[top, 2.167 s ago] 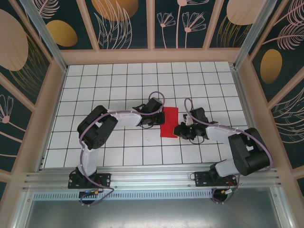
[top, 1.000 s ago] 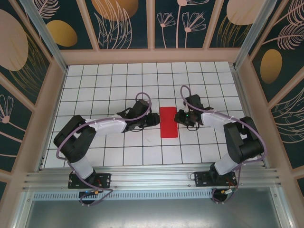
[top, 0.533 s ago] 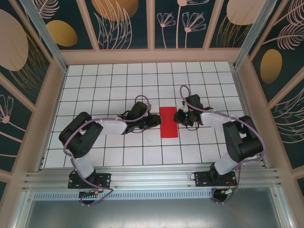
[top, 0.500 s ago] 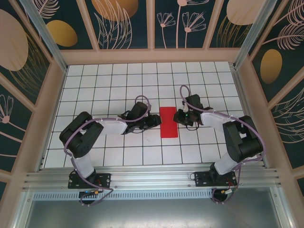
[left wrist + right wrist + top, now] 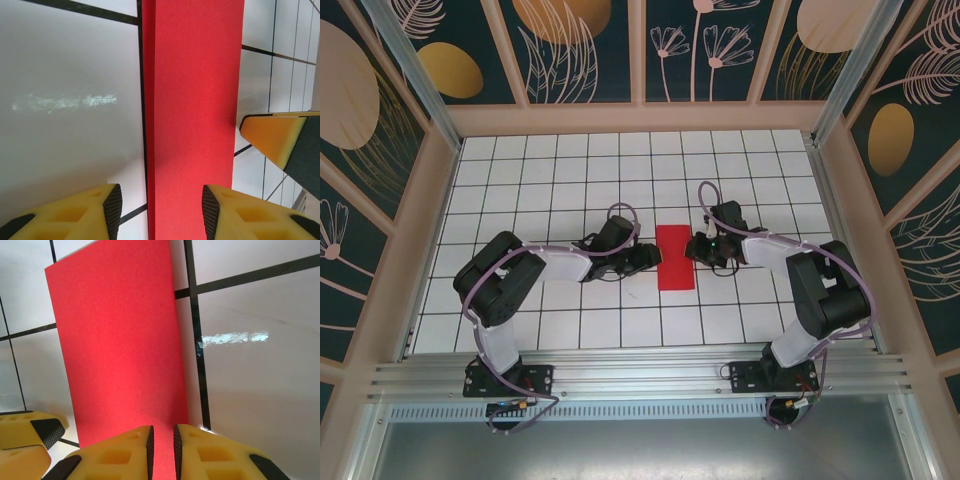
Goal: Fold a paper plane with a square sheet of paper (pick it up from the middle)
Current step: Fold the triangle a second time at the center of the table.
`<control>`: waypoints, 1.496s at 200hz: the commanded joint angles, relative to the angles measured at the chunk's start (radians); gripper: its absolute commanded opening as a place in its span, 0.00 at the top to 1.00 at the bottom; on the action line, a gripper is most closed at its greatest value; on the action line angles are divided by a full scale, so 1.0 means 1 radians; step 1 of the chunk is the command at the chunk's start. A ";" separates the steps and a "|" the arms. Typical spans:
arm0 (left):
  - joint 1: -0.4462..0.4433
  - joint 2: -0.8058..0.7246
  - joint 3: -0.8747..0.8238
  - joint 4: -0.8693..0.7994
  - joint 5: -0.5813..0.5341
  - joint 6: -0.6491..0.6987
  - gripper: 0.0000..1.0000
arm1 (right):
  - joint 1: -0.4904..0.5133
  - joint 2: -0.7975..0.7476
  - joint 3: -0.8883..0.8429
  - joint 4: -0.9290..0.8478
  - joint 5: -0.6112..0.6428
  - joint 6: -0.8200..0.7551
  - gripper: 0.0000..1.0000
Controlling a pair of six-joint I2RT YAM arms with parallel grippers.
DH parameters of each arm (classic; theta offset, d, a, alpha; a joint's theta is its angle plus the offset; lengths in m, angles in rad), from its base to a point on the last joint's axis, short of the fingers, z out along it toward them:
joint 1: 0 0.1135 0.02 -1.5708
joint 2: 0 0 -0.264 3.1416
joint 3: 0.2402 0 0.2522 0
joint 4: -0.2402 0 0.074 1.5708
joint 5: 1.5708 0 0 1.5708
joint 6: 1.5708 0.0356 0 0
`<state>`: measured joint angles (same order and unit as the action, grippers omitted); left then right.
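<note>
The red paper (image 5: pixel 675 257) lies flat in the middle of the table (image 5: pixel 570 170), a narrow strip with its long sides facing my two arms. My left fingers (image 5: pixel 647 258) sit just beside its left long edge. My right fingers (image 5: pixel 697 247) are at its right long edge, slightly nearer the far end.

From my left wrist I see my left fingers (image 5: pixel 75 215) spread apart. One tip is over bare tile and the other over the red paper (image 5: pixel 192 115), so the strip's left edge runs up through the gap between them. They hold nothing.

From my right wrist, my right fingers (image 5: pixel 115 455) are drawn nearly together, leaving only a thin slit. The red of the paper (image 5: pixel 120 345) shows through that slit, and I cannot tell whether the pads actually pinch it.

My left arm (image 5: pixel 535 262) is folded at the elbow and stretches low across the table towards the strip. My right arm (image 5: pixel 770 250) mirrors it from the other side. Both wrists are down close to the surface.

The paper is matte and bright red, with crisp straight edges. The table is glossy white tile ruled with thin black lines and carries a streak of glare. My fingers are yellow blocks with dark textured pads on their inner faces.
</note>
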<state>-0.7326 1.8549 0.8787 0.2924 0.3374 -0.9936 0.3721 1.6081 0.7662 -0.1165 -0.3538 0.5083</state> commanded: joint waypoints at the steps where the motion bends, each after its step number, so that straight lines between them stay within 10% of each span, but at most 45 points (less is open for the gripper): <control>1: 0.004 0.022 0.031 0.022 0.025 -0.006 0.52 | -0.009 0.015 -0.022 0.022 -0.020 0.013 0.79; 299: 0.013 0.151 0.165 0.097 0.106 -0.027 0.63 | -0.028 0.021 -0.025 0.023 -0.066 -0.005 0.79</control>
<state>-0.7311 1.9751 1.0035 0.3717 0.4210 -1.0195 0.3504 1.6215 0.7319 -0.0860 -0.3954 0.5072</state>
